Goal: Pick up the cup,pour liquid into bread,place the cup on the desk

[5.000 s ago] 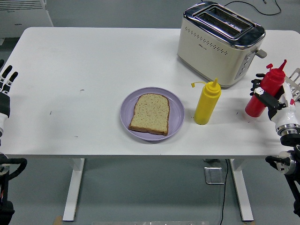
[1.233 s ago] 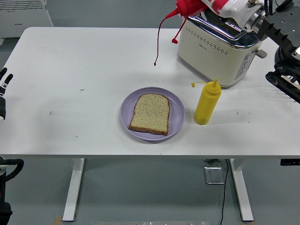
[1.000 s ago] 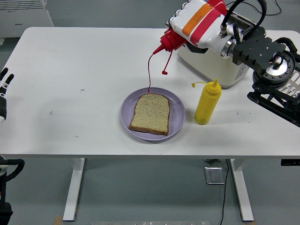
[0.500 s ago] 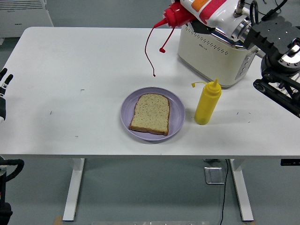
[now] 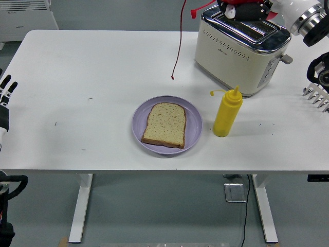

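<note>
On the tabletop point(image 5: 77, 77) a plate point(image 5: 167, 125) stands near the front edge, with a slice of bread point(image 5: 164, 124) lying on it. Just right of the plate stands a squeeze bottle point(image 5: 227, 111). Behind the bottle, at the far right, sits a toaster point(image 5: 241, 46). The left hand point(image 5: 5, 98) rests at the left edge.

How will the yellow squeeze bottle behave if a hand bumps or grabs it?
The yellow squeeze bottle stands tall on a narrow base, so a sideways bump likely tips it. It looks like soft plastic, so a firm grasp probably dents it. Its cap hangs open on a strap beside the nozzle, so a squeeze may push sauce out toward the plate.
</note>
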Controlling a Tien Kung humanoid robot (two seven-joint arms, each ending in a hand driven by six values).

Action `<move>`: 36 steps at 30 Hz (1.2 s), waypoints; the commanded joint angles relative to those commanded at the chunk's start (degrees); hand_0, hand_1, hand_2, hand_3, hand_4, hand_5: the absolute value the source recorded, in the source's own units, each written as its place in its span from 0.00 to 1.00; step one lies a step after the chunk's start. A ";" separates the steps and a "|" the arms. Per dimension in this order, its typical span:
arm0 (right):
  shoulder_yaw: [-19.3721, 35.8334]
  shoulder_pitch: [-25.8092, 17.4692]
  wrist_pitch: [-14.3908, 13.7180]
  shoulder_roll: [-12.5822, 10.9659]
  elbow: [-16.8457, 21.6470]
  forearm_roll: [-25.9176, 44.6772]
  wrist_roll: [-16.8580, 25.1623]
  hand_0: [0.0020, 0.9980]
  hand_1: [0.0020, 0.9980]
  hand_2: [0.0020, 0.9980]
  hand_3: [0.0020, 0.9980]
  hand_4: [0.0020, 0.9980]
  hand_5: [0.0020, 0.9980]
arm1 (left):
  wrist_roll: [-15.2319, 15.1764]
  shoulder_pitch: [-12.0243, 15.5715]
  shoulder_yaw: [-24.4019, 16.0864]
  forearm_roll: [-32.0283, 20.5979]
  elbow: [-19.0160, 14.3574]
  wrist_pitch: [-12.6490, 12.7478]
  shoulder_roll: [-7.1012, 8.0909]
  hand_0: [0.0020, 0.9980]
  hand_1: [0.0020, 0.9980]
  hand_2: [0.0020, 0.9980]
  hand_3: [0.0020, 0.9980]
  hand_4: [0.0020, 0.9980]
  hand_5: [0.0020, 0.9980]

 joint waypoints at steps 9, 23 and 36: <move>12.62 -7.94 -1.70 0.98 0.22 21.97 3.27 0.13 0.23 0.37 0.43 0.45 0.26 | 0.00 0.00 0.56 0.04 0.16 -0.04 -0.04 0.72 0.76 0.81 0.72 0.67 1.00; 17.09 -19.99 -2.30 -0.42 -0.87 52.27 7.92 0.16 0.24 0.38 0.44 0.44 0.27 | 0.04 0.04 1.04 0.18 0.42 -0.08 -0.08 0.72 0.76 0.81 0.72 0.67 1.00; 18.39 -30.71 -3.72 -0.55 -4.84 44.07 13.34 0.17 0.28 0.37 0.43 0.45 0.33 | 0.05 0.08 1.83 0.27 0.57 -0.14 0.00 0.72 0.76 0.81 0.72 0.67 1.00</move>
